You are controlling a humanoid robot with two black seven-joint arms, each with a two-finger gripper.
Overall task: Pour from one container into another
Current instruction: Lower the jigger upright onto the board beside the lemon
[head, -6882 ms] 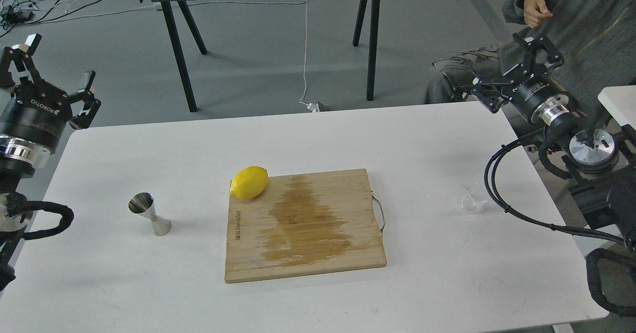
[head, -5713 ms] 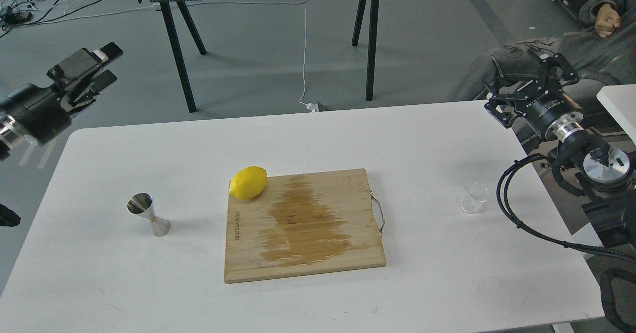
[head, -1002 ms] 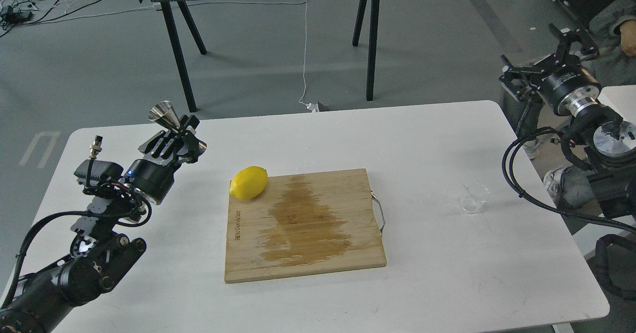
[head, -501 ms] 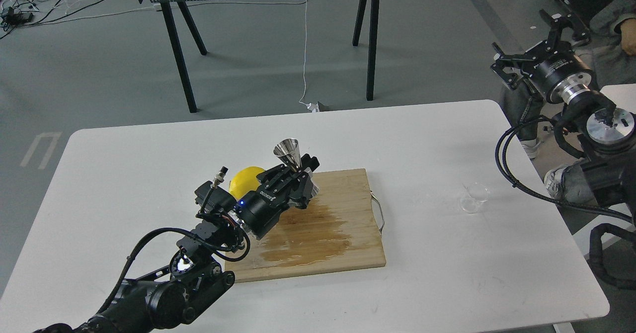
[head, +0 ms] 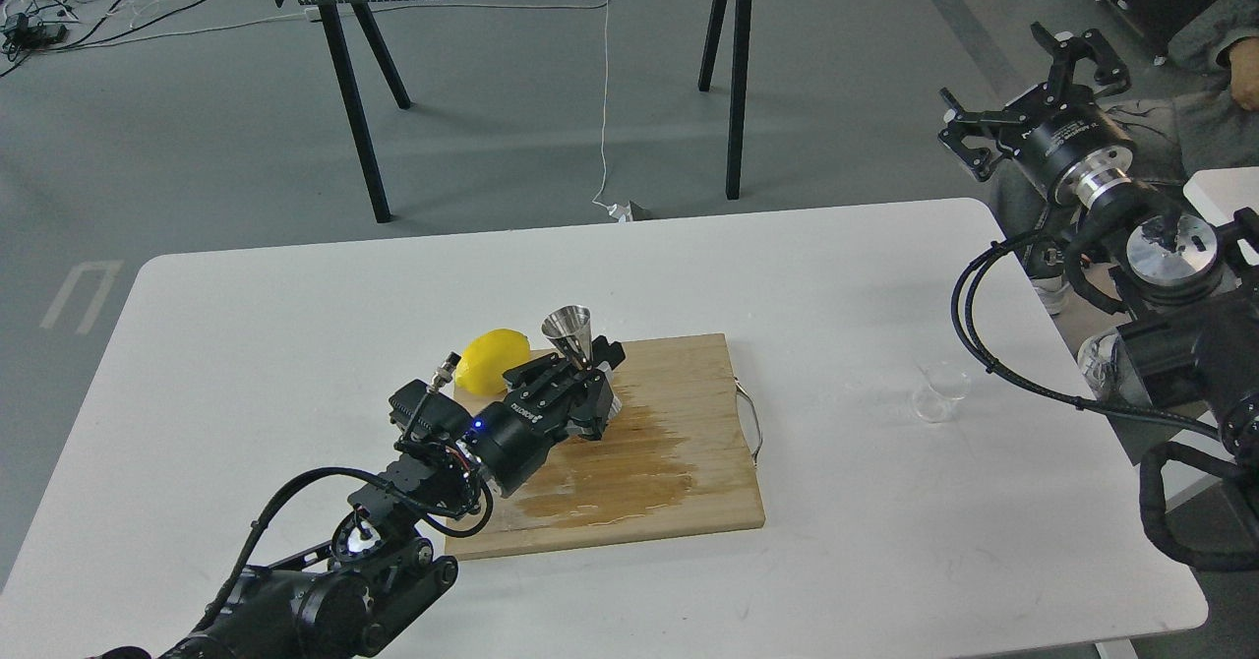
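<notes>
While the left gripper holds the steel jigger upright over the cutting board, the glass cup stands right of the board, nearer the wide-open right gripper.

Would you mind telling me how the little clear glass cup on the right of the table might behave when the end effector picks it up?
The glass cup looks thin-walled and clear, so it is probably fragile and light. Its smooth, round sides may slip between the fingers. It is short and stands upright on the table, so it seems unlikely to tip, though a nudge might slide it.
</notes>
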